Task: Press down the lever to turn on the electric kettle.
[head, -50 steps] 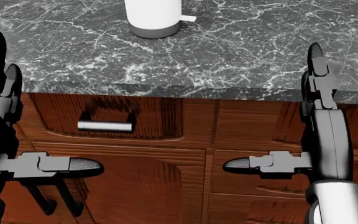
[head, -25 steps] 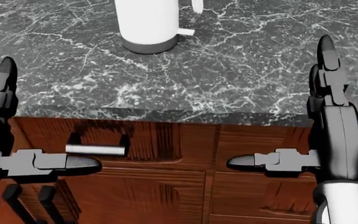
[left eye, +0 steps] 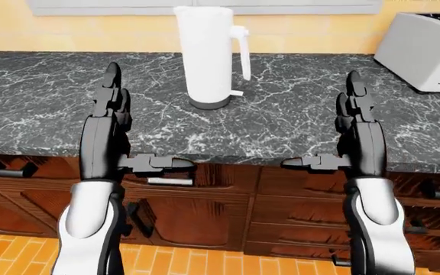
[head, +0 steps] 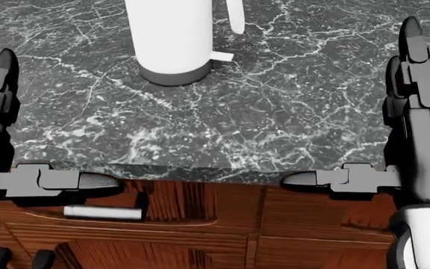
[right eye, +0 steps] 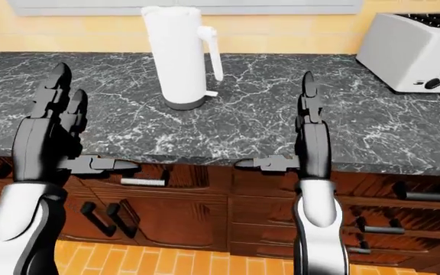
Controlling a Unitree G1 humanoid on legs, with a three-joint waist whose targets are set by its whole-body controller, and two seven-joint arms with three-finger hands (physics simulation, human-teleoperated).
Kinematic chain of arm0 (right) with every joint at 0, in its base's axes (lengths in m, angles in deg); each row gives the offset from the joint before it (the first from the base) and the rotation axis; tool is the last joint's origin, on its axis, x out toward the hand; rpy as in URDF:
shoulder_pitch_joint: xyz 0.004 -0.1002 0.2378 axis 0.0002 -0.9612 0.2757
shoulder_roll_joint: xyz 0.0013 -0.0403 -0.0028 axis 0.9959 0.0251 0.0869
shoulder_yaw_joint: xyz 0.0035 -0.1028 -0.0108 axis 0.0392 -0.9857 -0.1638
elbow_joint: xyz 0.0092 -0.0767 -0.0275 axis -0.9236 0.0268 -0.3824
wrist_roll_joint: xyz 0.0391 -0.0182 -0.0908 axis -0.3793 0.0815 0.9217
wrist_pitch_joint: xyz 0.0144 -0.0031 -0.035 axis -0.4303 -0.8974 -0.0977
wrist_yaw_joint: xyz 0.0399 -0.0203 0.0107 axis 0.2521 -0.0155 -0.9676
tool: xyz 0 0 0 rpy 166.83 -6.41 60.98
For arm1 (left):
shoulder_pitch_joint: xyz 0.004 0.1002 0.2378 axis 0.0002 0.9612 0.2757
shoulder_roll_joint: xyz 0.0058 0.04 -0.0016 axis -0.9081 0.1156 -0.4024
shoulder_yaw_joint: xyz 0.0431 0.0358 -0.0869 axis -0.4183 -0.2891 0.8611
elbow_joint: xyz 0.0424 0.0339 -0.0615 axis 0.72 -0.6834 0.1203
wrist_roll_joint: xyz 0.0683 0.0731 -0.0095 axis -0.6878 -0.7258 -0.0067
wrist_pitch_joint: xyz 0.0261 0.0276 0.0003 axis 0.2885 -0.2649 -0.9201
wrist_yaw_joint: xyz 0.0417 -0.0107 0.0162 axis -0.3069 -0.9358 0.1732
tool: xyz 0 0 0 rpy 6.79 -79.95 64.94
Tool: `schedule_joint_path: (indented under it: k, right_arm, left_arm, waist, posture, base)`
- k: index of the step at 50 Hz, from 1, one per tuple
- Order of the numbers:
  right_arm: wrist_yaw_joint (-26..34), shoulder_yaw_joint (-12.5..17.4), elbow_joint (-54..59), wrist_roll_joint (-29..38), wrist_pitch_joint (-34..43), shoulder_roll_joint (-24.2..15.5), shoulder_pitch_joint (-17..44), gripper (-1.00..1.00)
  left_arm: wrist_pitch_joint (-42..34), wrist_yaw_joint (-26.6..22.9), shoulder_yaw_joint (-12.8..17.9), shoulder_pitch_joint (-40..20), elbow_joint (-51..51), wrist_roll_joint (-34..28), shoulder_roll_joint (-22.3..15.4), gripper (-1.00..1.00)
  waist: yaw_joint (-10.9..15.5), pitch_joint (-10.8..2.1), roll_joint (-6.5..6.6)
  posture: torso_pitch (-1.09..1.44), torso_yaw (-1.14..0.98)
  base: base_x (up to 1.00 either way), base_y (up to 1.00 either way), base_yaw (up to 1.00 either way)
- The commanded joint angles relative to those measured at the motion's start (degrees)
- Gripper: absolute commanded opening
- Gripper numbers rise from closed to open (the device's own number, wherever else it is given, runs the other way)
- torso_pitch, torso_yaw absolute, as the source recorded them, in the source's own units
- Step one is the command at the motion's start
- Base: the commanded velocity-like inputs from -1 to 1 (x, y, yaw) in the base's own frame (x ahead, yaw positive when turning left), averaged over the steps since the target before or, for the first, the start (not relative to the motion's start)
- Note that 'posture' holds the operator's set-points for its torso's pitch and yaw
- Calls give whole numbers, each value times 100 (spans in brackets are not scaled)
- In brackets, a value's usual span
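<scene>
A tall white electric kettle (left eye: 209, 54) stands on the dark marble counter (left eye: 281, 120), its handle (left eye: 244, 51) to the right. Its small white lever (head: 222, 56) sticks out to the right at the grey base. My left hand (left eye: 132, 129) is open, fingers straight and pointing away, thumb turned inward, above the counter's near edge to the kettle's lower left. My right hand (left eye: 335, 129) is open in the same pose, to the kettle's lower right. Both hands are empty and well apart from the kettle.
A white toaster (left eye: 426, 51) stands at the counter's right end. Below the counter are wooden drawers and doors with bar handles (left eye: 168, 181). An orange tiled floor (left eye: 205, 260) lies at the bottom. A yellow wall (left eye: 90, 31) rises behind the counter.
The head view has shifted: the counter edge and kettle slid down in the picture and more of the kettle shows. Both hands stay open and sit a little higher.
</scene>
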Motion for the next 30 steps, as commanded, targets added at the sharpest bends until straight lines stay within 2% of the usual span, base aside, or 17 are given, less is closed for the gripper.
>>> schedule_joint_path:
  k: [1,3,7,9,10,11,12,13,14,16,20,22,23,24,25,26,30]
  right_arm:
    - [-24,103,-239,20,-71,-84,171,100]
    - [-23,102,-234,19,-58,-91,194,100]
    - [-13,101,-226,16,-8,-115,269,100]
    - [-1,97,-231,27,92,-148,377,100]
    - [4,94,-246,32,142,-162,425,100]
    - [5,94,-246,33,153,-166,441,100]
    - [4,89,-257,37,172,-169,460,100]
    - [3,82,-258,42,181,-170,472,100]
    - [3,79,-259,45,185,-172,477,100]
    - [5,74,-270,49,244,-181,541,100]
    - [14,66,-291,56,323,-203,627,100]
    - [15,64,-295,55,339,-206,647,100]
    - [16,61,-303,60,354,-209,655,100]
    - [20,65,-319,57,381,-215,677,100]
    - [20,68,-324,55,391,-216,687,100]
    - [21,63,-326,57,408,-221,706,100]
    - [20,56,-334,60,445,-229,746,100]
  left_arm:
    - [95,12,-27,-169,200,9,-20,100]
    - [89,15,-28,-173,205,11,-23,100]
    - [46,16,-31,-203,226,14,-34,100]
    - [-2,4,-11,-237,240,24,-53,100]
    - [-32,-1,7,-260,256,29,-68,100]
    - [-40,-1,15,-266,260,36,-70,100]
    - [-54,-1,22,-270,273,40,-78,100]
    - [-45,-4,28,-265,270,42,-87,100]
    - [-48,-6,40,-265,275,51,-87,100]
    - [-113,-14,78,-309,309,70,-115,100]
    - [-181,-5,99,-347,351,94,-143,100]
    - [-176,0,111,-340,354,105,-149,100]
    - [-191,0,116,-348,363,112,-153,100]
    - [-209,1,129,-359,377,120,-165,100]
    - [-213,3,136,-363,378,126,-170,100]
    - [-228,5,146,-368,389,131,-177,100]
    - [-280,11,174,-383,435,154,-199,100]
  waist:
    - [-28,-104,60]
    - [-15,-153,-21]
    - [7,-87,-246]
    - [25,-90,-447]
    - [28,-149,-615]
    - [18,-153,-737]
    - [-46,-151,-523]
    - [-5,-137,-621]
    - [-44,-122,-610]
    - [-49,-133,-532]
    - [-70,-49,-288]
    - [-100,-66,-66]
    - [-112,-132,123]
    - [-142,-205,155]
    - [-53,-140,52]
    - [-80,-94,105]
    - [-32,-118,-86]
  posture:
    - [0,0]
    - [0,0]
    - [0,0]
    - [0,0]
    - [0,0]
    - [0,0]
    - [0,0]
    - [0,0]
    - [0,0]
    - [0,0]
    - [0,0]
    - [0,0]
    - [0,0]
    - [0,0]
    - [0,0]
    - [0,0]
    - [0,0]
  base:
    - [15,0,0]
    - [15,0,0]
    - [15,0,0]
    - [15,0,0]
    - [15,0,0]
    - [15,0,0]
    - [15,0,0]
    - [16,0,0]
    - [16,0,0]
    - [15,0,0]
    - [15,0,0]
    - [16,0,0]
    - [16,0,0]
    - [15,0,0]
    - [16,0,0]
    - [15,0,0]
    - [15,0,0]
